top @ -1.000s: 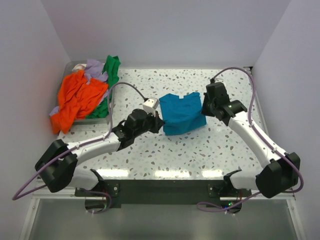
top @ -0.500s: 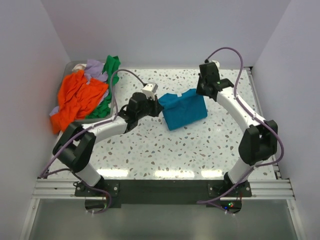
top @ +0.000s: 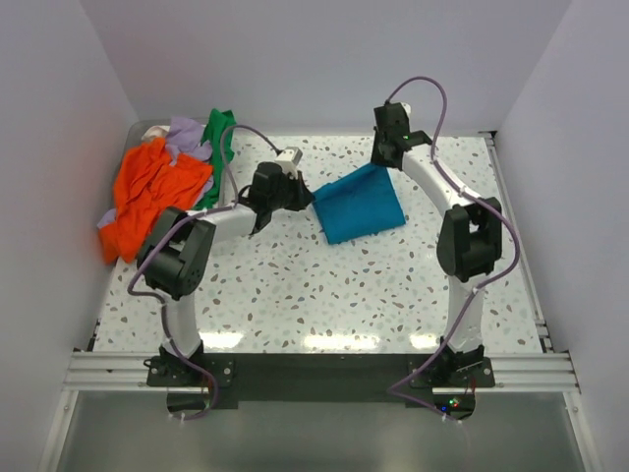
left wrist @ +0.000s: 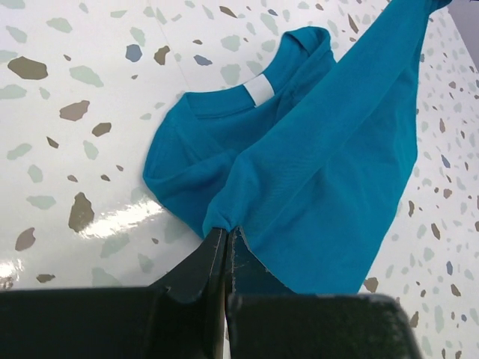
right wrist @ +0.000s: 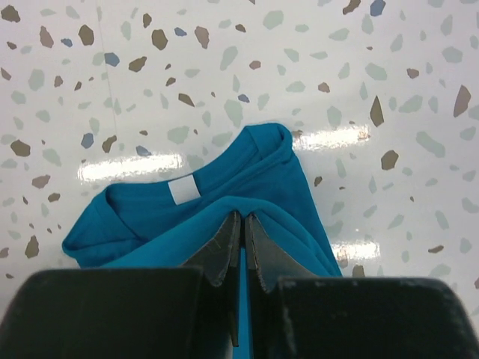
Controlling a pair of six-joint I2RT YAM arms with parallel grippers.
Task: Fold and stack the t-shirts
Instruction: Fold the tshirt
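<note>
The speckled white table [top: 324, 295] fills most of the top view, both arm bases at its near edge. The teal t-shirt [top: 362, 205] sits at mid-table toward the far side, a slanted, partly folded shape running from low left up to far right, and it is strung between my two grippers. At the far-left corner is the heap of other shirts: the orange t-shirt [top: 147, 197] is the biggest part and spills toward the left wall, the green t-shirt [top: 218, 138] lies along the heap's right edge, and the lavender t-shirt [top: 184, 133] shows on top at the back. The heap rests in a grey bin. The left arm reaches in from the left, and the left gripper [left wrist: 227, 241] has its jaws pressed together on a pinch of the teal cloth at the shirt's far-left corner. From there a smooth sheet of fabric runs up and away toward the far right of the left wrist view. The right arm arches over from the right, and the right gripper [right wrist: 241, 218] is likewise clamped tight on a fold of teal fabric at the far-right end. Below the held layer, the collar lies on the table with its small white neck label [left wrist: 260, 90] facing up.
</note>
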